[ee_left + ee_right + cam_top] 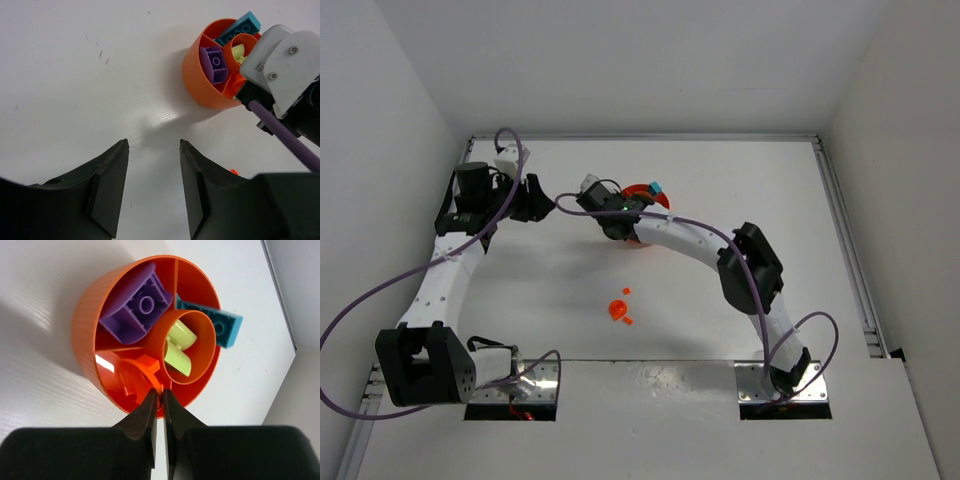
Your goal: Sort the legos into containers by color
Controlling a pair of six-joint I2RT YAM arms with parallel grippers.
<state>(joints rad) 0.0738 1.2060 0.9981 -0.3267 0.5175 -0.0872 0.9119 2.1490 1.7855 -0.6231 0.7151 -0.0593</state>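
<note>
The right gripper (161,399) is holding its jaws almost pressed together at the near rim of the round orange plastic dish (85,330), whose compartments are carrying a purple brick (137,307), lime pieces (177,347) and an overhanging cyan brick (220,325). The left gripper (152,150) is hovering beside the dish, jaws spread over the white table (75,75). Small orange pieces (618,310) are lying loose mid-table.

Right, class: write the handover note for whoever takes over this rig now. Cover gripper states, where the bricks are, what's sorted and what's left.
Left gripper: open, empty, over bare table beside the dish.
Right gripper: jaws almost closed at the dish's orange compartment. Whether they pinch the orange piece there is unclear.
Done: purple brick and cyan brick (poking over the rim) in separate compartments, lime pieces in the centre cup.
Left: loose orange pieces on the table, nearer the arm bases than the dish is.
</note>
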